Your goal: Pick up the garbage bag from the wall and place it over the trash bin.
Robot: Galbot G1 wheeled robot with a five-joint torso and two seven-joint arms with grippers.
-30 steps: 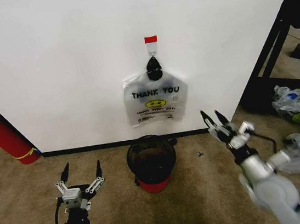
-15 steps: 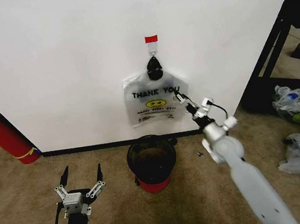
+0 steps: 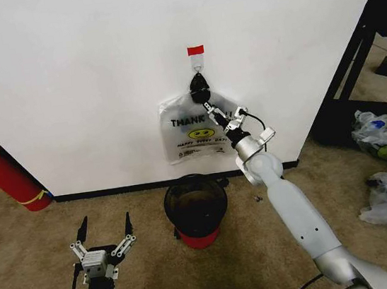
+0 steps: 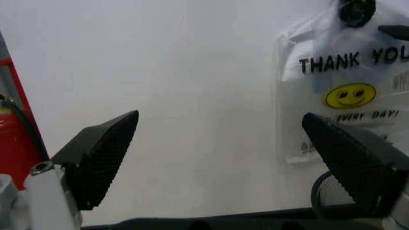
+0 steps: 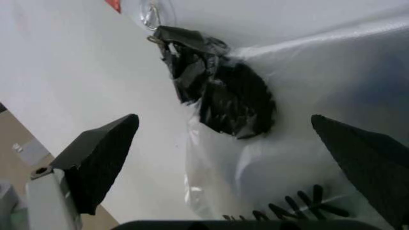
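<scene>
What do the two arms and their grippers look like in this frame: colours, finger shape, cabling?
Both arms are silver-grey with smooth rounded links. The right gripper has a pale metallic body, slim black pointed fingers and a thin black cable looping beside its wrist. The left gripper has the same black tapered fingers on silver linkages, a black wrist section and a black cable trailing off. Up close, the finger pads show a fine cross-hatched texture.
</scene>
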